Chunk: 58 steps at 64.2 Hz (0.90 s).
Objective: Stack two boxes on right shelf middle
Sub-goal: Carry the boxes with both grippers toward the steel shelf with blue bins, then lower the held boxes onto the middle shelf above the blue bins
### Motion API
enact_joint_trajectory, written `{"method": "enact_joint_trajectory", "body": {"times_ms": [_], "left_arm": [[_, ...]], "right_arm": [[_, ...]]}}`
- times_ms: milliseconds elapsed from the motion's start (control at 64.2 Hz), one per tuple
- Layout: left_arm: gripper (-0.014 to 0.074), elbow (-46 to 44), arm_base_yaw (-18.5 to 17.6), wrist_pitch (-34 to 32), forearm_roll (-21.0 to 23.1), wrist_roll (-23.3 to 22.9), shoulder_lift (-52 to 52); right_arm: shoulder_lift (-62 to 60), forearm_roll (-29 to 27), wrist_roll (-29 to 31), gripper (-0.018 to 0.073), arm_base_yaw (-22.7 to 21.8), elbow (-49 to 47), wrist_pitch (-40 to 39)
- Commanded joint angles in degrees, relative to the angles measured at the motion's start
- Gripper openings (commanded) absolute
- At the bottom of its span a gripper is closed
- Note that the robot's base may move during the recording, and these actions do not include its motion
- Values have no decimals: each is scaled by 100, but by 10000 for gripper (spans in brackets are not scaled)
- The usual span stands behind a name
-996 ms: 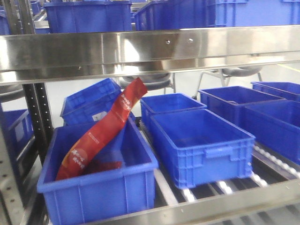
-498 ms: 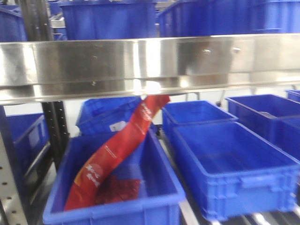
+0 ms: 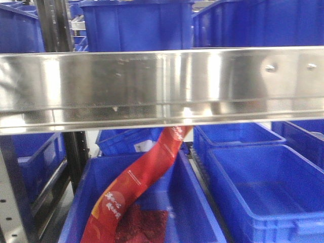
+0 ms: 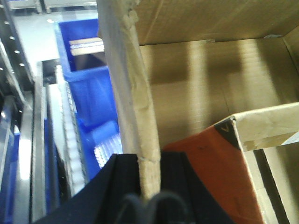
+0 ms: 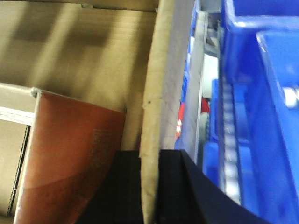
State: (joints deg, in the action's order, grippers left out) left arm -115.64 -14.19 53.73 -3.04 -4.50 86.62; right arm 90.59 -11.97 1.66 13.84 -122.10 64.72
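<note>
The left gripper [image 4: 149, 184] is pinching the left wall of the large carton [image 4: 201, 79]. Its black fingers are pressing in from either side, with the cardboard edge sandwiched between them. The right gripper [image 5: 149, 175] is clamping the opposite wall in the same way, so the carton is hanging between the two arms, its open side facing the wrist cameras. Neither arm is nearer to it (each is holding its own side). A smaller box [image 4: 210, 172] with an orange-brown face is lying inside the carton, towards the grippers rather than the far wall.

Straight ahead, the shelf rail [image 3: 162, 86] is filling the middle of the front view, and the carton is not showing in that view at all. Blue bins [image 3: 268, 187] are sitting on the level under the rail, and a red packet [image 3: 136, 187] is leaning out of the left one.

The carton's span appears to be running left to right, parallel to the rail, so the load is likely needing a square push away from the robot. Whether it is sitting high enough to clear the rail cannot be told.
</note>
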Motion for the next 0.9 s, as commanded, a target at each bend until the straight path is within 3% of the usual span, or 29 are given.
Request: {"method": "enact_joint_trajectory", "body": {"times_ms": [0,887], "left_arm": [[-111,-52,19,-328,-251,84,-69],[-111,-52,19,-339,-262,84,-69]], "right_arm": [[-96,155,36,-154,-63,-63,-260],[-96,155,36,-154,-63,-63,-260]]}}
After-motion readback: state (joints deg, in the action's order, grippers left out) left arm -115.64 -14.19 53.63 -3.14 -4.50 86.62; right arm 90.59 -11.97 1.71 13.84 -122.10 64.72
